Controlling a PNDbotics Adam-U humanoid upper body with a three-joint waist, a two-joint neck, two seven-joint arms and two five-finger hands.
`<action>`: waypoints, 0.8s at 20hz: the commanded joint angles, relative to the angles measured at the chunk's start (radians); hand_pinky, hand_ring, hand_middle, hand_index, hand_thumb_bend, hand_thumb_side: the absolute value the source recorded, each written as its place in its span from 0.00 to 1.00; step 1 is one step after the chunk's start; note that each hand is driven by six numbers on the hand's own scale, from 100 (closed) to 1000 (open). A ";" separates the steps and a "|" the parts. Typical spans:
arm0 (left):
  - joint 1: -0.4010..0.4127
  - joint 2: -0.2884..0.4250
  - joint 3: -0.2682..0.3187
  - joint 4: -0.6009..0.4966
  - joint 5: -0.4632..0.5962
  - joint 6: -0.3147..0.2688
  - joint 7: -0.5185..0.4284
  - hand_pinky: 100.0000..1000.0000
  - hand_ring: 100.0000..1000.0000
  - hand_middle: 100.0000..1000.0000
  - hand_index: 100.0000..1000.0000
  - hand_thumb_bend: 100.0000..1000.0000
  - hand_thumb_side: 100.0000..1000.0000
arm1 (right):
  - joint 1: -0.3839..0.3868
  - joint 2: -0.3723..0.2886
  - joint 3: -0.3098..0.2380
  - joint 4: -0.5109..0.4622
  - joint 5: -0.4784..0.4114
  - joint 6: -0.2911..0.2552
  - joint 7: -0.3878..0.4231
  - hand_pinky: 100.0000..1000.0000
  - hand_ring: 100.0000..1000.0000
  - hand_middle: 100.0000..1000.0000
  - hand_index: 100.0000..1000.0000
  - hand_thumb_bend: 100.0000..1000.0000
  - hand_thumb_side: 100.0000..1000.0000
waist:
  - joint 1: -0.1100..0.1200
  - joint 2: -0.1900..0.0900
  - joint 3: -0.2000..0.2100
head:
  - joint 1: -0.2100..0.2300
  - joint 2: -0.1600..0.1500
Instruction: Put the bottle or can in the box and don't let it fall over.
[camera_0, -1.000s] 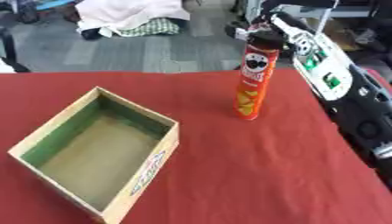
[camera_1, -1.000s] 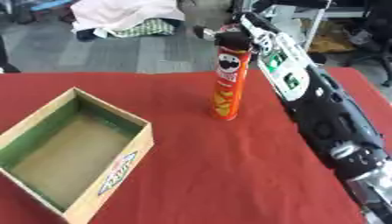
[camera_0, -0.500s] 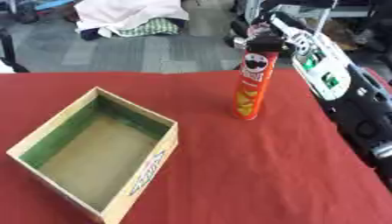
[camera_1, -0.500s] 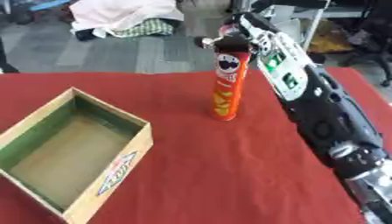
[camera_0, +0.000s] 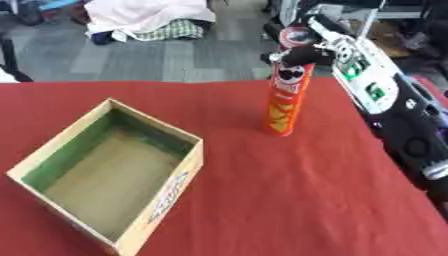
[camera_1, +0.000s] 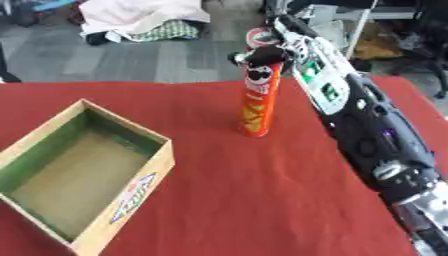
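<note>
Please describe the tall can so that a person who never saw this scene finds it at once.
On the red table, look right of the open wooden box, toward the far edge. There the orange can stands upright, the right hand curled round its top; it is the only tall thing there.

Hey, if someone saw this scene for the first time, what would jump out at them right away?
First the tall orange chip can, standing upright on the red table, with the robot's right hand curled round its top. Next the open wooden box with green inner walls, empty, on the table to the can's left and nearer the camera. The left hand is out of view.
</note>
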 joint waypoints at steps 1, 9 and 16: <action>-0.012 0.024 0.010 -0.017 0.005 -0.001 0.004 0.79 0.81 0.76 0.66 0.59 0.35 | -0.016 -0.009 -0.001 0.004 -0.006 0.006 0.002 0.31 0.75 0.88 0.82 0.46 0.33 | 0.002 -0.009 0.003 | -0.003 0.001; -0.014 0.024 0.013 -0.018 0.004 0.000 0.008 0.79 0.81 0.76 0.66 0.59 0.35 | -0.017 -0.005 0.001 0.018 -0.008 0.012 0.004 0.26 0.72 0.85 0.80 0.41 0.26 | 0.001 -0.005 0.008 | -0.005 0.005; -0.014 0.026 0.012 -0.018 0.005 0.001 0.007 0.79 0.81 0.76 0.66 0.59 0.36 | -0.023 -0.007 -0.003 0.013 -0.014 0.040 -0.034 0.20 0.63 0.66 0.71 0.27 0.17 | -0.001 -0.005 0.007 | -0.005 0.007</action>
